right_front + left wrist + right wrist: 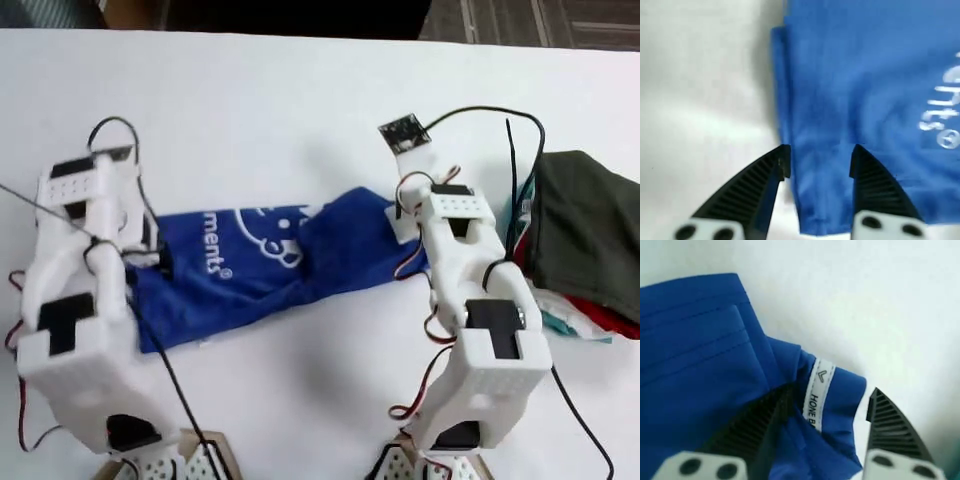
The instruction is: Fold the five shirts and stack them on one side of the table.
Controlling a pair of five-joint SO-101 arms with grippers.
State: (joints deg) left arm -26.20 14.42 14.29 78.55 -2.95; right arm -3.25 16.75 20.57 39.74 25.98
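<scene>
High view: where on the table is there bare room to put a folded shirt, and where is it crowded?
Bare: table beyond the blue shirt; also between left arm and right arm. Crowded: shirt pile at right.

Main item, blue shirt [260,265]: solid royal blue, with white lettering and a white outline drawing printed on it; stitching the same blue. Neck label [817,390] at the blue shirt's collar: white, dark print. Counter [250,110] under the blue shirt: plain white.

Beside the blue shirt's collar end: dark green shirt [585,225], no pattern. A red shirt [600,312] edge shows beneath it, plus teal-and-white cloth [560,322].

Left arm [75,320] and right arm [490,340], one at either end of the blue shirt: white shells, black motor blocks, red and black wires. Left hand [820,155] and right hand [832,400]: black ribbed fingers, white bases.
</scene>
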